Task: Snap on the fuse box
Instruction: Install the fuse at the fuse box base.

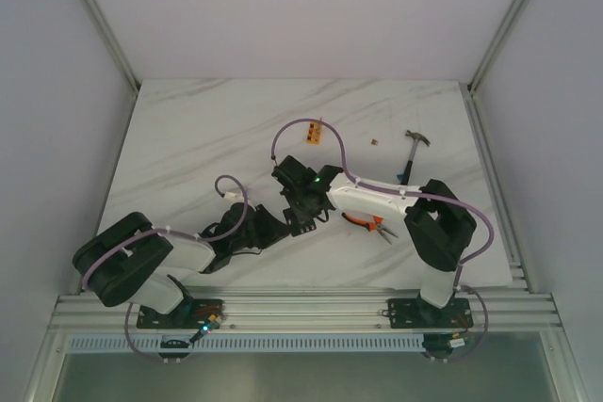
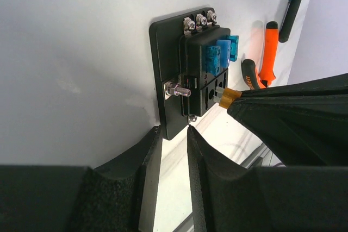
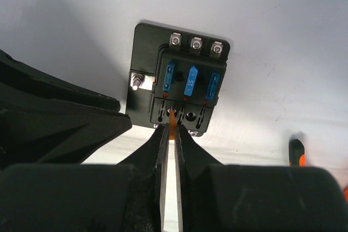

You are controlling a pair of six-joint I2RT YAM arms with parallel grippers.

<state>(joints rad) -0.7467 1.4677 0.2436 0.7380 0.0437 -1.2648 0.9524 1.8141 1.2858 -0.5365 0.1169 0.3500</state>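
The fuse box (image 3: 182, 88) is a black block on a black base plate, with three blue fuses in its top row and three screws above them. It lies on the white table under both grippers (image 1: 301, 226). My right gripper (image 3: 173, 130) is shut on a small orange fuse (image 3: 173, 119), whose tip is at a slot in the box's lower row. My left gripper (image 2: 173, 132) straddles the lower edge of the base plate (image 2: 167, 80), with both fingertips against it. In the left wrist view the orange fuse (image 2: 228, 97) touches the box's side.
Orange-handled pliers (image 1: 369, 223) lie right of the box, under the right arm. A hammer (image 1: 415, 148) lies at the back right. A small orange block (image 1: 315, 133) and a tiny brown piece (image 1: 374, 141) lie behind the box. White walls surround the table.
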